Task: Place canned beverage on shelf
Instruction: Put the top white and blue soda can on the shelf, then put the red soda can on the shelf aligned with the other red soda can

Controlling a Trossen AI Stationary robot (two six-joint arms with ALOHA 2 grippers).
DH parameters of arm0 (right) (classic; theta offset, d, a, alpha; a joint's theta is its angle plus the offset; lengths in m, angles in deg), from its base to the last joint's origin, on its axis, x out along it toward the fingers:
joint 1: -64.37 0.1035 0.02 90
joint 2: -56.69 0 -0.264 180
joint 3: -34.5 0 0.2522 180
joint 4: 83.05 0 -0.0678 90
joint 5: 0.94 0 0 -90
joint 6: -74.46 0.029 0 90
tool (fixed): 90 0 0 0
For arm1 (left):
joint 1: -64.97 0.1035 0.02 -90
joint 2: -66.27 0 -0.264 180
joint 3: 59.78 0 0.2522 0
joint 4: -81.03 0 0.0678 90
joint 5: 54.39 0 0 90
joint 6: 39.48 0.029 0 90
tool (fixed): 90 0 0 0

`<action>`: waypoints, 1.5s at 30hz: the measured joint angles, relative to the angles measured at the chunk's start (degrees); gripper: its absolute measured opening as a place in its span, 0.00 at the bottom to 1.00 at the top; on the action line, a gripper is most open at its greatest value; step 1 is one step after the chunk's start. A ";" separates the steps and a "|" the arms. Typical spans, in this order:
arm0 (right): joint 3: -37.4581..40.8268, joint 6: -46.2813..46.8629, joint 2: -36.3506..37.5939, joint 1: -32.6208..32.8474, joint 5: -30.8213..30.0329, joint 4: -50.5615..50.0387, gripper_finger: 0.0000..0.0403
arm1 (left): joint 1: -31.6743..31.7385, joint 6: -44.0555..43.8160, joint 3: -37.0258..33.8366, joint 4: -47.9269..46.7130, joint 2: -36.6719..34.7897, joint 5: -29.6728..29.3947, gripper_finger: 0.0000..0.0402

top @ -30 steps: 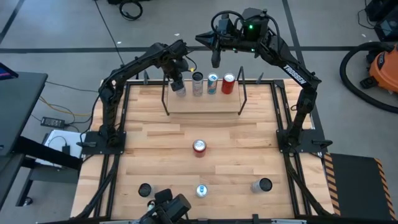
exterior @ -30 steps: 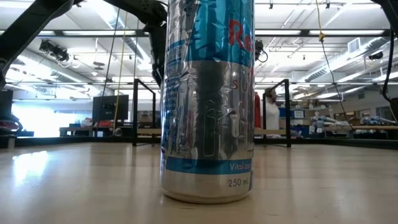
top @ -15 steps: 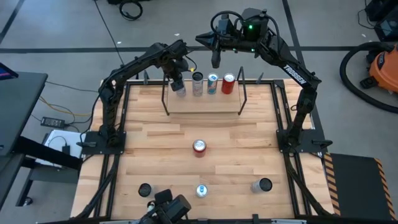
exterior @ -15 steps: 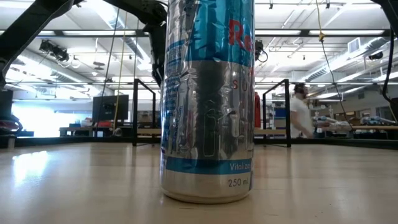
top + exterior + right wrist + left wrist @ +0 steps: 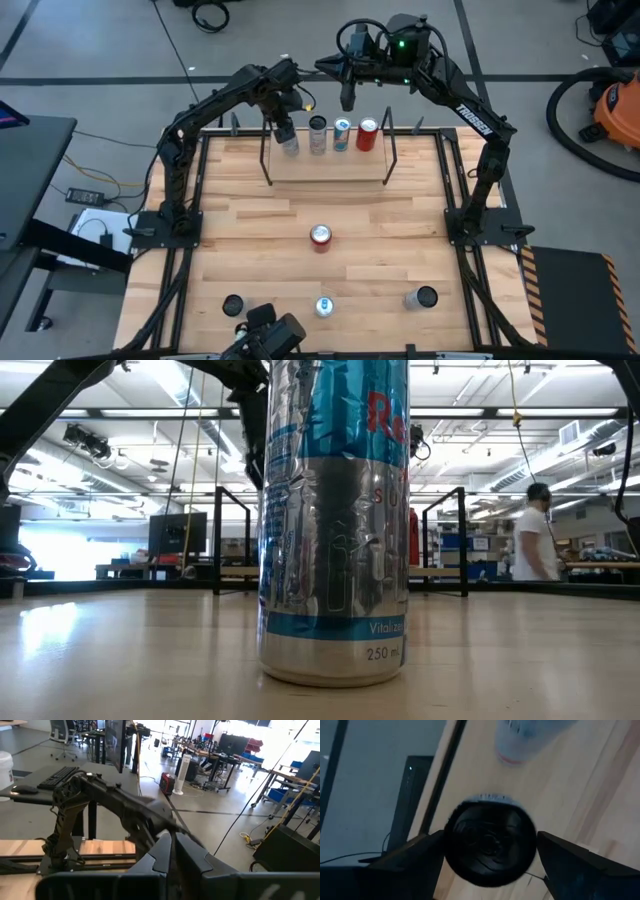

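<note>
The shelf stands at the table's far edge, a pale board between two black wire frames. Several cans stand in a row on it. My left gripper hangs over the leftmost one, a dark-topped can, pointing steeply down. It is open, with a finger on either side of the can's top and the can upright on the board. I cannot tell whether the fingers touch it. A silver can, a blue one and a red one stand to its right. My right gripper is shut and raised behind the shelf.
A red-topped can stands at mid-table. Near the front edge are a dark can, a blue-and-silver can and an upright can with a dark top. A person is in the room behind.
In the room behind the table, a person has walked toward the right of the low view. The cans on the shelf stand as before.
</note>
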 joint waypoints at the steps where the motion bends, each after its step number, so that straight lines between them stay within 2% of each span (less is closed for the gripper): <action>1: 0.00 0.00 0.00 0.00 0.00 -0.16 0.08 | 0.00 -0.17 0.84 -0.46 -0.02 -0.01 0.78; 9: 0.00 0.00 0.00 0.00 0.00 -1.35 0.08 | -0.02 -0.75 9.43 -5.17 -0.04 -0.04 0.78; 15: 0.00 -0.02 0.13 0.00 0.04 -7.03 0.08 | -0.30 -1.77 16.29 -10.45 -0.41 0.79 0.78; 22: -0.01 -0.07 0.32 -0.80 -1.11 -17.26 0.08 | -0.08 -1.91 16.91 -14.07 -3.38 2.63 0.78; 27: -0.02 0.33 1.55 -0.96 -1.53 -20.11 0.08 | -0.24 -3.14 16.82 -16.12 -4.53 5.64 0.78; 34: -0.02 1.62 5.09 -0.98 -6.30 -25.78 0.08 | -1.31 -4.81 16.87 -16.24 -4.99 5.88 0.78; 38: -0.02 3.33 6.86 -0.94 -6.96 -29.04 0.08 | -1.78 -6.24 16.80 -16.27 -5.87 5.95 0.78; 45: -0.02 5.74 10.66 -0.76 -10.91 -32.40 0.08 | -3.19 -7.73 12.88 -16.26 -13.10 5.79 0.78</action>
